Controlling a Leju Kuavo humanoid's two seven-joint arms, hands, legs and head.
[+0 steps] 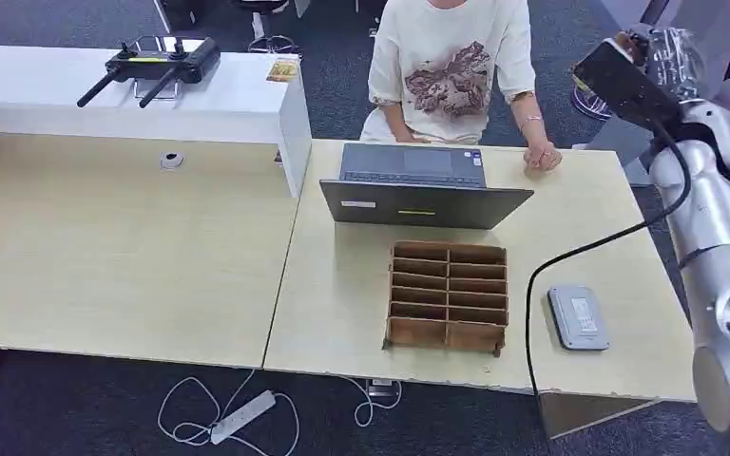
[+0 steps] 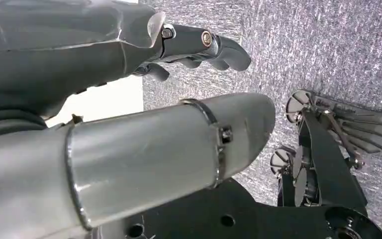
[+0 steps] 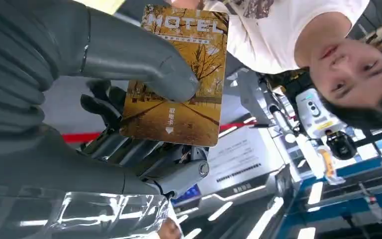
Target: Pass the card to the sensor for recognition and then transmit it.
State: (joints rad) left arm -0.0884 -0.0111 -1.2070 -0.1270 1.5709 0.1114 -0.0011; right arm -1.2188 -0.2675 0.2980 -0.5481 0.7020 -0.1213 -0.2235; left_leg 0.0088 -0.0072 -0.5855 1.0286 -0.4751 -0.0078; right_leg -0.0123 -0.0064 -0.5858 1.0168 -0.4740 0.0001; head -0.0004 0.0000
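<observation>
right wrist view, card (image 3: 179, 94) pinched in right hand (image 3: 129, 99)

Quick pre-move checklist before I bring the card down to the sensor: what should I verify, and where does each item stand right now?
1. Card held: ok. The right hand pinches the card under its thumb.
2. Card face readable: ok. MOTEL print shows in the right wrist view.
3. Sensor free: ok. The grey sensor pad lies bare on the table, right of the brown divider tray.
4. Path down: cannot tell. The right arm is raised at the table's far right; a black cable hangs over the table beside the pad.
5. Person clear: ok. The person's hand rests by the laptop, away from the pad.
6. Left hand: ok. The left hand hangs over the floor, holding nothing.
</observation>
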